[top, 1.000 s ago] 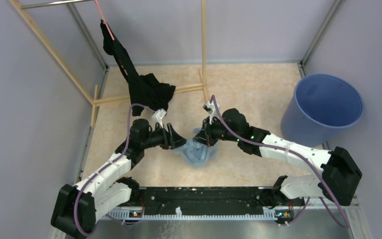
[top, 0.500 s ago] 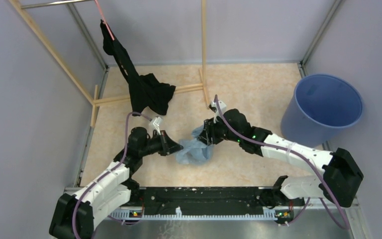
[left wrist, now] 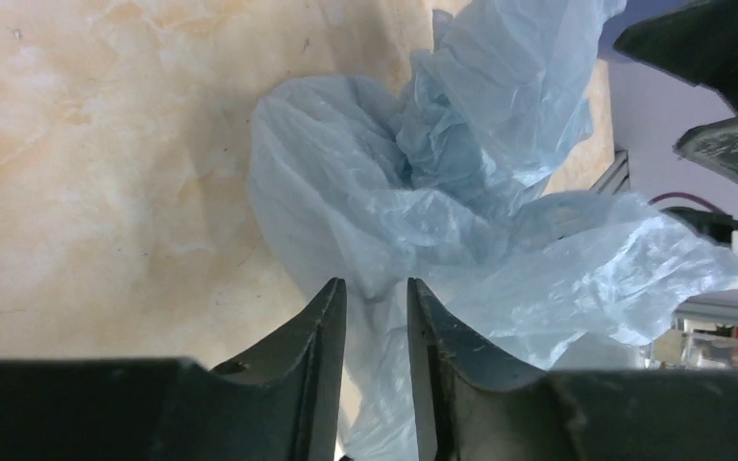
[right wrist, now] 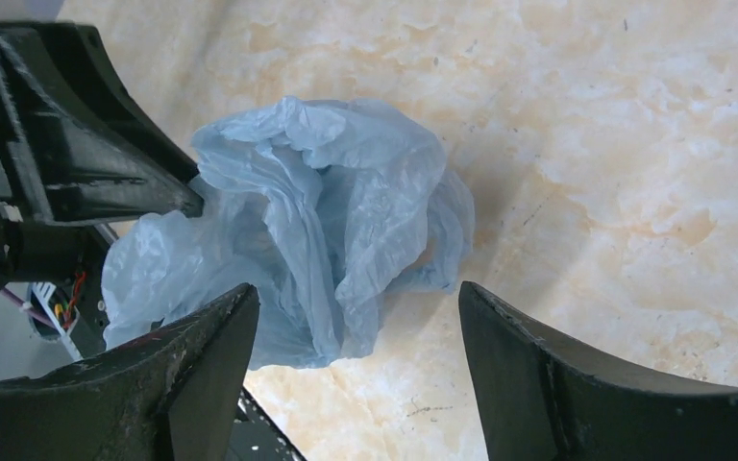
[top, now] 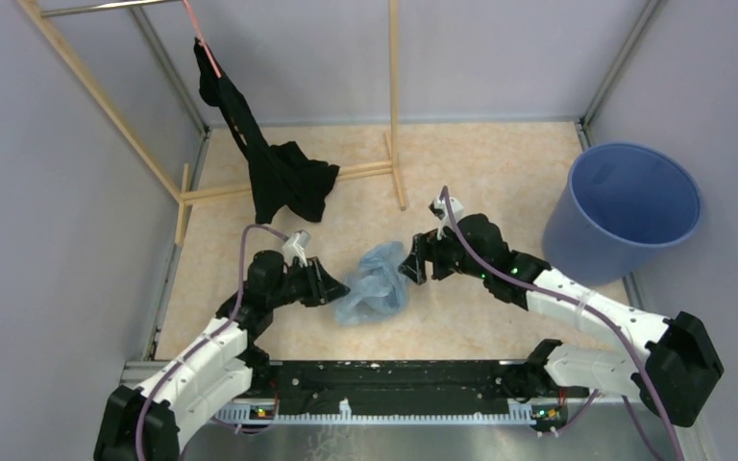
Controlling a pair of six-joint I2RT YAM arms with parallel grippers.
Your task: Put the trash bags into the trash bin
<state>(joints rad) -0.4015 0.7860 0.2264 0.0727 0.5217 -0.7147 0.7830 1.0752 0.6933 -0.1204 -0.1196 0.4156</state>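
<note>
A crumpled pale-blue trash bag [top: 373,286] lies on the beige table between my two arms. It also fills the left wrist view [left wrist: 442,173] and the right wrist view [right wrist: 317,221]. My left gripper [top: 334,286] is at the bag's left edge, its jaws a narrow gap apart [left wrist: 377,283] with loose film lying in the gap. My right gripper [top: 411,264] stands wide open [right wrist: 357,288] just right of the bag, holding nothing. The blue trash bin [top: 577,245] stands at the far right, away from both grippers.
A black garment [top: 283,178] hangs from a wooden frame [top: 392,96] at the back left. A black rail [top: 394,379] runs along the near edge. Grey walls enclose the table.
My right gripper has opened, let go of the bag and drawn back to the right. My left gripper shut, then opened a little and pulled slightly left. The bag now rests on the table.
</note>
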